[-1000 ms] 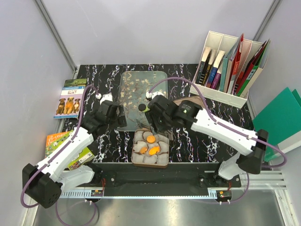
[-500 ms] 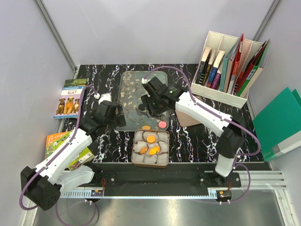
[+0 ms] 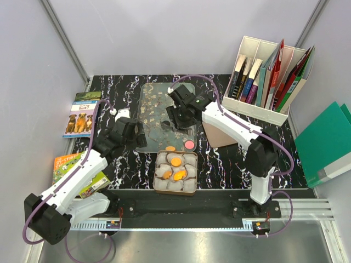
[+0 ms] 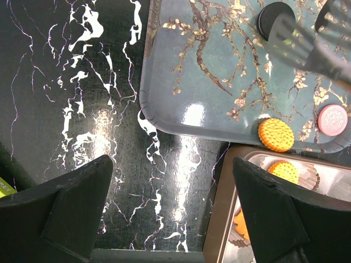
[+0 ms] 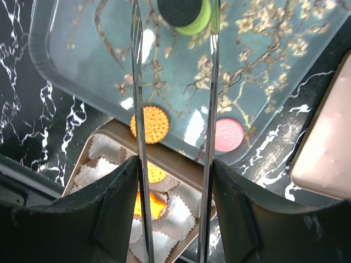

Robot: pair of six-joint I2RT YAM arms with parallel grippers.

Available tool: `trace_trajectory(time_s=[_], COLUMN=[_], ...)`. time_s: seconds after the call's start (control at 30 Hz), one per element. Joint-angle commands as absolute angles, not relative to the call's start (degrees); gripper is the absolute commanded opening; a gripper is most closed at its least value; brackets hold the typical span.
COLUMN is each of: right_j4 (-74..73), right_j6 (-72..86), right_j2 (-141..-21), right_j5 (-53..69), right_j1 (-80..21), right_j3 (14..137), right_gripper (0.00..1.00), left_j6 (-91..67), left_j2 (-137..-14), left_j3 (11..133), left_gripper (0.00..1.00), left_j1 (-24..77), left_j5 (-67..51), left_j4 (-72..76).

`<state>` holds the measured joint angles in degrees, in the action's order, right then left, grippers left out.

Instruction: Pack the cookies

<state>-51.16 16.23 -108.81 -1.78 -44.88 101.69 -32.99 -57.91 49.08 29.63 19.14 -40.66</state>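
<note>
My right gripper (image 3: 181,112) is shut on metal tongs (image 5: 137,109) over the blossom tray (image 3: 153,98). The two blades stand apart on either side of a black cookie (image 5: 180,10) lying on a green cookie (image 5: 201,22). An orange cookie (image 5: 149,124) and a pink cookie (image 5: 228,135) lie at the tray's near edge. The tin (image 3: 159,189) holds white paper cups, three with orange cookies (image 3: 175,161). My left gripper (image 4: 173,161) is open and empty over the bare table left of the tin (image 4: 230,219).
A pinkish tin lid (image 3: 219,134) lies right of the tray. A white file holder with books (image 3: 269,82) stands at the back right. Booklets (image 3: 81,114) lie on the left and a green folder (image 3: 329,142) on the right.
My right arm has swung from over the tin back onto the tray, bringing the tongs to the black cookie. The left arm has barely moved.
</note>
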Motion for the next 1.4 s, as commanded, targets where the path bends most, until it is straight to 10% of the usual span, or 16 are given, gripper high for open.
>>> trace_trajectory(time_s=[0.0, 1.37], right_j4=[-47.6, -46.7], right_j6=[15.1, 16.0], right_j2=[-109.5, -107.8], right_j5=[-0.3, 2.2], right_j1=[-43.6, -42.5], right_j3=[104.0, 104.4], right_gripper=[0.60, 0.39], left_j6=[-32.5, -32.8], left_j2=[-58.4, -58.4], left_j3=[49.3, 49.2], left_gripper=[0.94, 0.94], left_j1=[29.9, 29.8], left_j5=[19.8, 19.9], left_j4=[-39.6, -39.6])
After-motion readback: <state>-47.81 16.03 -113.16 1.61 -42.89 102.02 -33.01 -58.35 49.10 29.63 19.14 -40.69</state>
